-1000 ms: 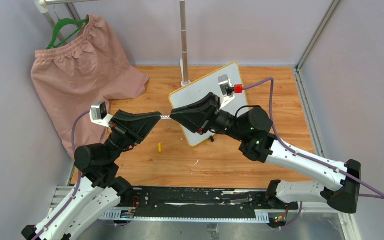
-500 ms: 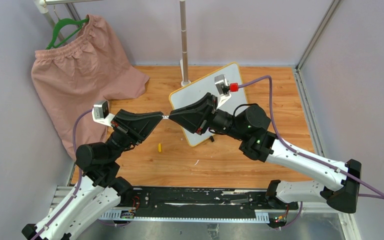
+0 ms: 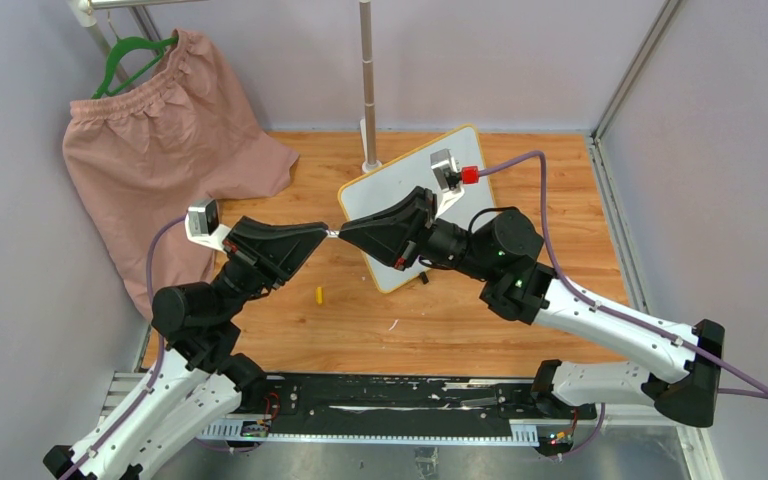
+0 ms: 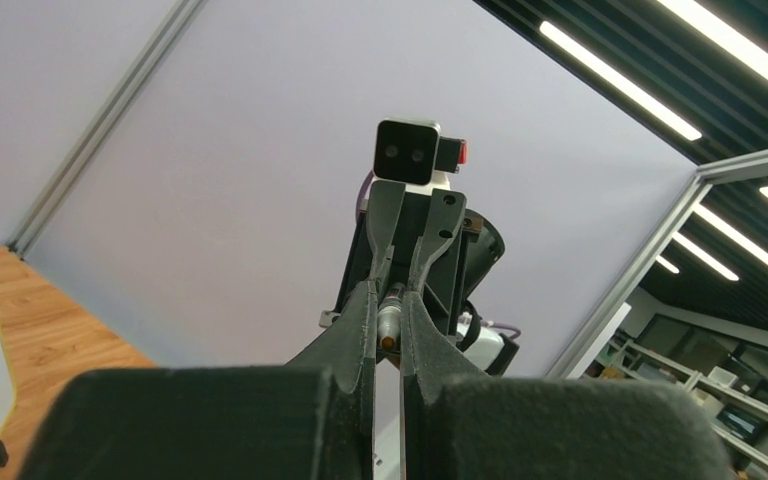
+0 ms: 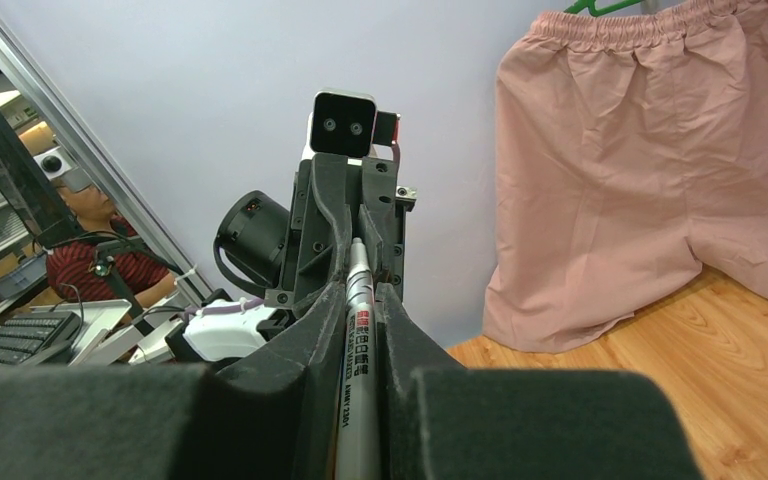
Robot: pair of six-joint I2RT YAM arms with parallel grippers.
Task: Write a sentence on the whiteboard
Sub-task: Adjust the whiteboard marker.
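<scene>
Top view: the whiteboard (image 3: 385, 185) lay on the tabletop (image 3: 560, 200) at upper centre, partly under the right arm (image 3: 580, 310); left gripper (image 3: 322, 234) and right gripper (image 3: 341, 236) stood tip to tip. Left wrist view, then right: each was closed narrow on one marker (image 5: 358, 330). The board looked light, stiff, likely to slide; steady it by its frame

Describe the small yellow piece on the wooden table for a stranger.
Start at the wooden table. Left of the near corner of the yellow-framed white board lies a small yellow piece. Nothing else loose there is yellow.
</scene>
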